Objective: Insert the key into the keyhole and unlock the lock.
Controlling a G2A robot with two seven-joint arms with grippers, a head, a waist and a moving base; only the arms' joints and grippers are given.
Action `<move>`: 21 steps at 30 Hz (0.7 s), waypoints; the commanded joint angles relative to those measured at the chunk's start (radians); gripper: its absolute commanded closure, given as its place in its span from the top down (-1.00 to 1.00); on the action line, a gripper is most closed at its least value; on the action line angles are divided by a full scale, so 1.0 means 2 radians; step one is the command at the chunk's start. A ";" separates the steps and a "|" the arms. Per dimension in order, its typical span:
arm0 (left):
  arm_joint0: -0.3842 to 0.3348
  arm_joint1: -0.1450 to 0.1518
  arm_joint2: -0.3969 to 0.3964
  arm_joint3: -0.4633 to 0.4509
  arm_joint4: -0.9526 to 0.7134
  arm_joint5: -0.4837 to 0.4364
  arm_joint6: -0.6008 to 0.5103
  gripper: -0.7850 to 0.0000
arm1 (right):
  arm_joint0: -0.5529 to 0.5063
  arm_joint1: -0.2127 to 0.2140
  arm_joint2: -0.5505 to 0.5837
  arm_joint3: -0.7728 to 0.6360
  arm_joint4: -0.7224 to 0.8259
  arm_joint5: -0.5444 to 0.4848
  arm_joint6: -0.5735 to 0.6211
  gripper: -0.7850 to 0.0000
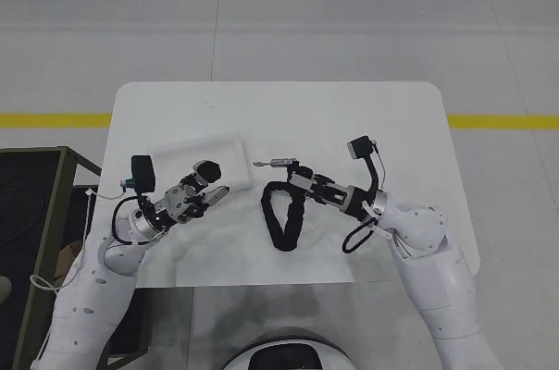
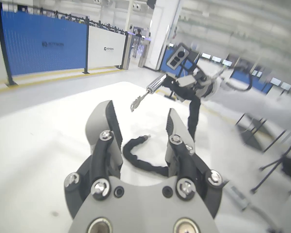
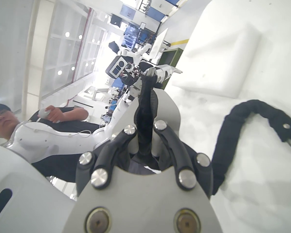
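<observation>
A black-sleeved cable lock [image 1: 283, 218] lies looped on the white table [image 1: 372, 120]. My right gripper [image 1: 307, 182] is shut on the lock's head end [image 3: 145, 112] and holds it off the table. Its silver cylinder [image 2: 156, 83] points toward the left arm, with the key [image 2: 137, 101] sticking out of the keyhole. The cable's free end [image 2: 145, 137], with a metal tip, rests loose on the table, also seen as the free end [image 3: 290, 134]. My left gripper [image 2: 141, 122] stands open and empty, a short way in front of the key, at the left gripper [image 1: 212, 183].
A white foam block [image 1: 205, 155] lies on the table just behind the left gripper, the same foam block [image 3: 220, 61]. A dark green cart [image 1: 39, 231] stands off the table's left edge. Bare table stretches behind and to the right.
</observation>
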 commanded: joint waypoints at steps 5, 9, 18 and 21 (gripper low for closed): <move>0.000 0.000 -0.004 -0.002 0.056 0.000 0.045 1.00 | -0.004 -0.001 -0.008 0.030 -0.025 0.020 -0.053 -1.00; 0.000 0.000 -0.004 -0.002 0.056 0.000 0.045 1.00 | 0.005 -0.001 -0.011 0.051 -0.048 0.046 -0.085 1.00; 0.000 0.000 -0.004 -0.002 0.056 0.000 0.045 1.00 | -0.011 0.001 -0.011 0.033 -0.060 0.074 -0.125 1.00; 0.000 0.000 -0.004 -0.002 0.056 0.000 0.045 1.00 | -0.026 0.004 -0.007 -0.001 -0.107 0.059 -0.153 1.00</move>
